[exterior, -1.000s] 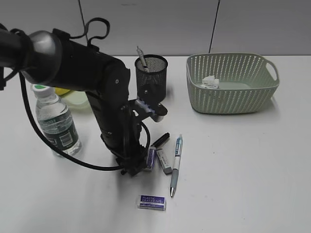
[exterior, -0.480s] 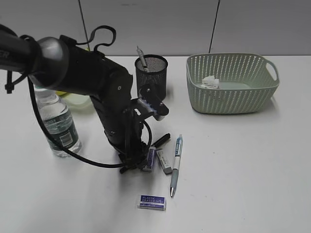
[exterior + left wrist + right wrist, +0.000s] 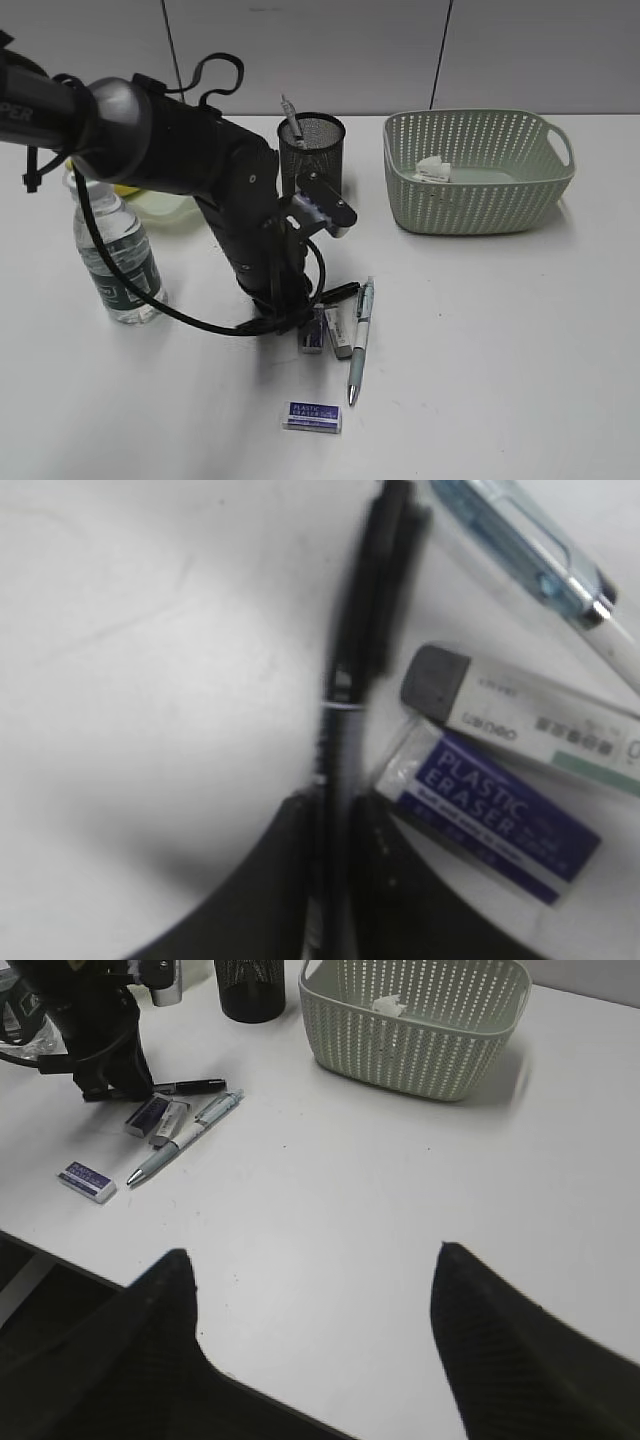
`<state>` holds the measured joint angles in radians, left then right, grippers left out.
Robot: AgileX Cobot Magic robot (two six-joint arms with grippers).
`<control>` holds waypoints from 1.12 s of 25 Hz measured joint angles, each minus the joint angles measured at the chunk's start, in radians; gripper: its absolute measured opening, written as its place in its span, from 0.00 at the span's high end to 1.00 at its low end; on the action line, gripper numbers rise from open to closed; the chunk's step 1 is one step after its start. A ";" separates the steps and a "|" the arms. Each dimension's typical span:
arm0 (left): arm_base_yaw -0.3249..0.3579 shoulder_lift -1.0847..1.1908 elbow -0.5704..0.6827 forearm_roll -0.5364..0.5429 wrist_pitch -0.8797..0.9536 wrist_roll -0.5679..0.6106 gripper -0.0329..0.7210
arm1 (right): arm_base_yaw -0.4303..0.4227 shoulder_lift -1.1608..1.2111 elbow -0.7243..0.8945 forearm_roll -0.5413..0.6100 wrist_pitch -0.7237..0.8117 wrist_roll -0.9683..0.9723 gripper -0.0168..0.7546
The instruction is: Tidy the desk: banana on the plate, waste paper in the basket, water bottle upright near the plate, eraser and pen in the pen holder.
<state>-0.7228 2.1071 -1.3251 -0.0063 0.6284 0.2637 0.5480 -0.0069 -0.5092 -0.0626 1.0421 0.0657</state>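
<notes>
My left gripper (image 3: pixel 287 320) is down on the table and shut on a black pen (image 3: pixel 335 295); in the left wrist view the black pen (image 3: pixel 362 630) runs up from between the jaws (image 3: pixel 335 880). Beside it lie a blue-labelled eraser (image 3: pixel 490 810), a grey-tipped eraser (image 3: pixel 520 715) and a blue-and-white pen (image 3: pixel 360 335). Another eraser (image 3: pixel 311 416) lies nearer the front. The mesh pen holder (image 3: pixel 311 150) stands behind the arm and holds a pen. The water bottle (image 3: pixel 115 255) stands upright at the left. My right gripper (image 3: pixel 315 1260) is open and empty above the table.
A green basket (image 3: pixel 478 195) at the back right holds crumpled paper (image 3: pixel 432 167). A yellow-green plate (image 3: pixel 160 203) with something yellow shows partly behind the left arm. The arm's cable loops over the table by the erasers.
The left arm has shifted right toward the pens. The black pen has swung flatter and now sits between the shut jaws. The erasers and the blue pen have hardly moved.
</notes>
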 joint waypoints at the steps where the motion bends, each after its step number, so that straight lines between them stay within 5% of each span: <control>1: 0.000 0.003 -0.006 0.000 0.000 0.000 0.85 | 0.000 0.000 0.000 0.000 0.000 0.000 0.23; 14: 0.011 -0.096 -0.115 -0.033 -0.021 -0.011 0.87 | 0.000 0.000 0.000 0.000 0.000 0.000 0.23; 22: 0.124 -0.197 -0.119 -0.269 -0.359 -0.038 0.87 | 0.000 0.000 0.000 0.000 0.000 0.000 0.23; 28: 0.120 -0.162 -0.120 -0.389 -0.685 -0.041 0.87 | 0.000 0.000 0.000 0.000 0.000 0.000 0.23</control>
<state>-0.6031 1.9454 -1.4455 -0.3951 -0.0570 0.2232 0.5480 -0.0069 -0.5092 -0.0626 1.0421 0.0657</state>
